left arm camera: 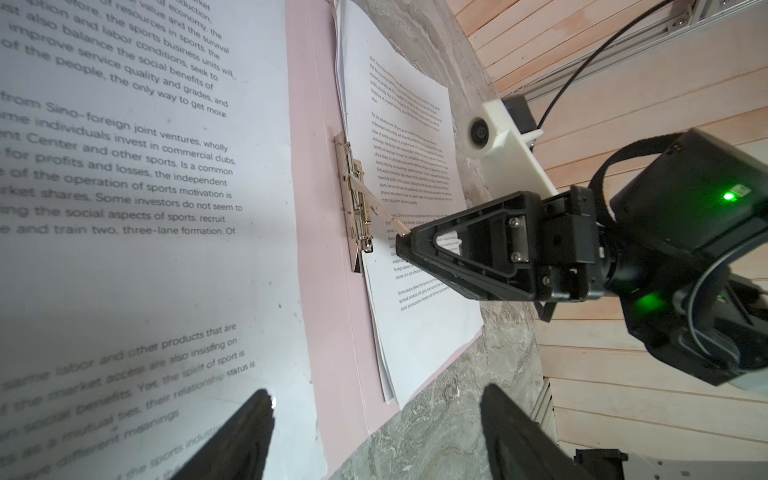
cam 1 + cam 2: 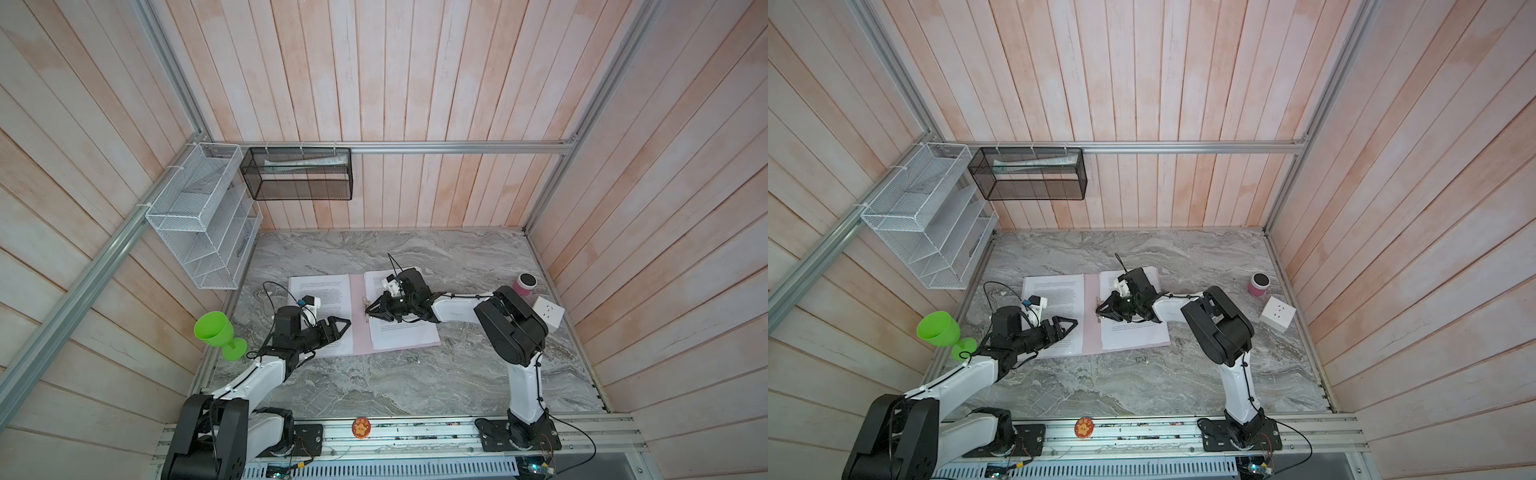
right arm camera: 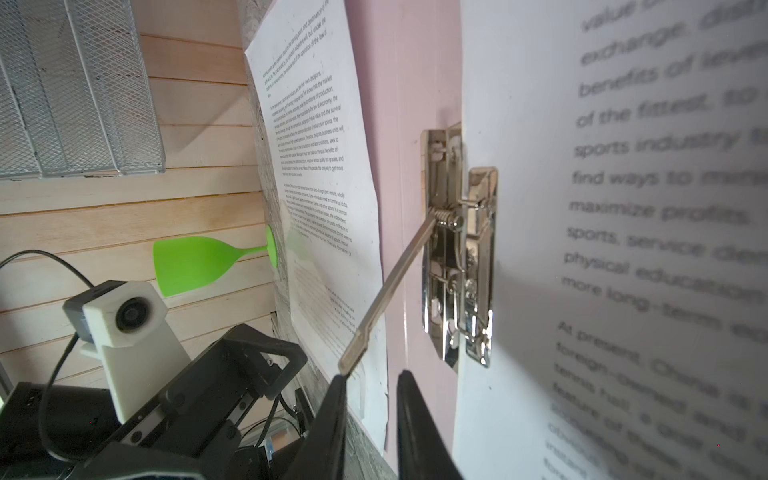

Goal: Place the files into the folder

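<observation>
We think this is the clip step. The folder (image 2: pixel 358 336) lies open mid-frame, with files (image 2: pixel 405 334) on both covers. The right gripper (image 3: pixel 370 374), jaws a little apart and holding nothing, touches the clip lever (image 3: pixel 395 282) with one tip. The left gripper (image 2: pixel 347 331) hangs wide open at the folder's lower left. Next we likely push the lever flat.
</observation>
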